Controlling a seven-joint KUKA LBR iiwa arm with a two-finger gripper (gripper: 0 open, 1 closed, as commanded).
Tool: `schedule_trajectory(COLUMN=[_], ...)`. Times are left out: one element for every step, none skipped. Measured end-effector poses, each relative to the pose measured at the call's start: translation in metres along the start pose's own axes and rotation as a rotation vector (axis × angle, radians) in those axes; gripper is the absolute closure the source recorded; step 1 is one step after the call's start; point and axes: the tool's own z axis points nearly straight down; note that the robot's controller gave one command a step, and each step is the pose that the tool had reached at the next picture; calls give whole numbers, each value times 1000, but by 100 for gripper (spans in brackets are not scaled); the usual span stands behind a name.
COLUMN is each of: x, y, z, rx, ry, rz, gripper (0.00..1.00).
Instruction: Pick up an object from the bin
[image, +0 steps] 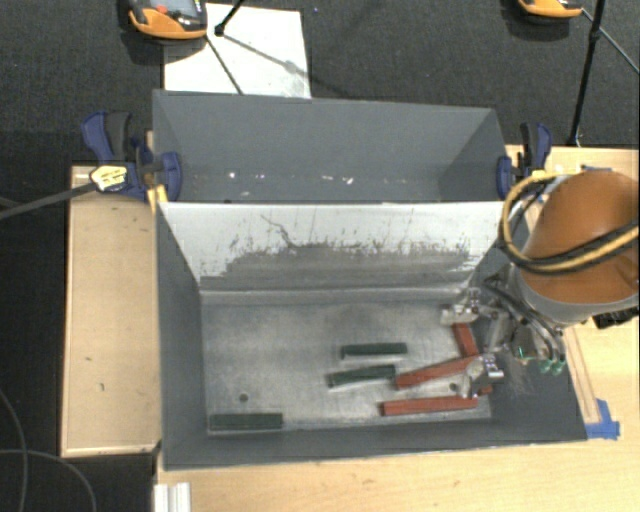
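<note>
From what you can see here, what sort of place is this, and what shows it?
Probably a robotics lab bench: a robot arm reaches into a grey metal bin holding loose red sticks and green sticks.

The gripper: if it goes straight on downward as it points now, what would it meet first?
Probably the red-brown bar directly under the gripper, near the right wall of the bin; depth is unclear, so they may already touch.

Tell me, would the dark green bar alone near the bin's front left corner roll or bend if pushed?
The dark green bar looks flat-sided and straight, so it would probably slide rather than roll. Its crisp edges suggest it is stiff, not floppy. Lying flat on the bin floor, it is unlikely to tip.
</note>
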Motion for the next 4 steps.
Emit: schedule_trajectory(x=[-1, -19, -24, -24], y=[0, 21, 21, 21], z=[1, 58, 110, 110], rx=[0, 1, 1, 1], ry=[-1, -7, -16, -16], rz=[0, -53, -271, -272], gripper=[0, 0, 100, 100])
